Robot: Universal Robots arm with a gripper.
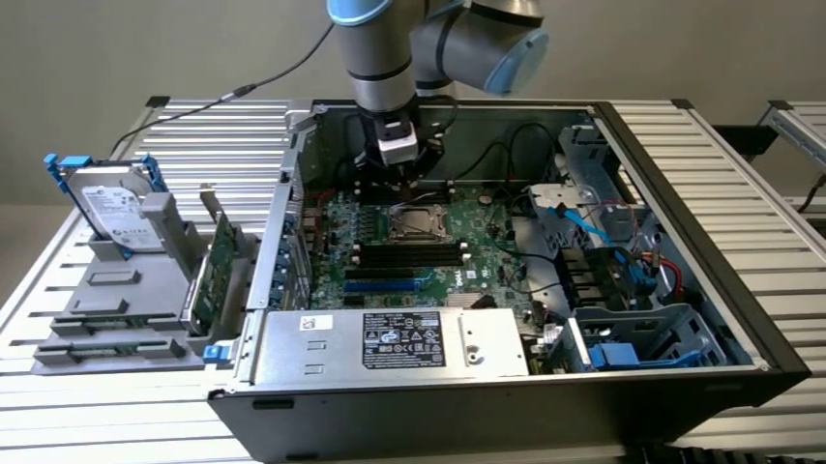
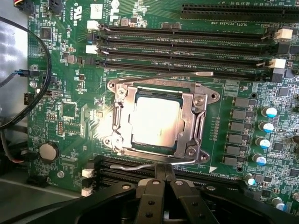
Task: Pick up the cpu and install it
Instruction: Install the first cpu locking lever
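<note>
One cpu sat in socket frame on motherboard, silver top showing through frame window. We saw gripper just above board at socket's edge, fingers pressed together, holding nothing. We judged chip seated; good practice was keeping closed tips off retention lever wire. Memory slots crowded both sides of socket; case walls and cables hemmed arm, open room straight upward.
</note>
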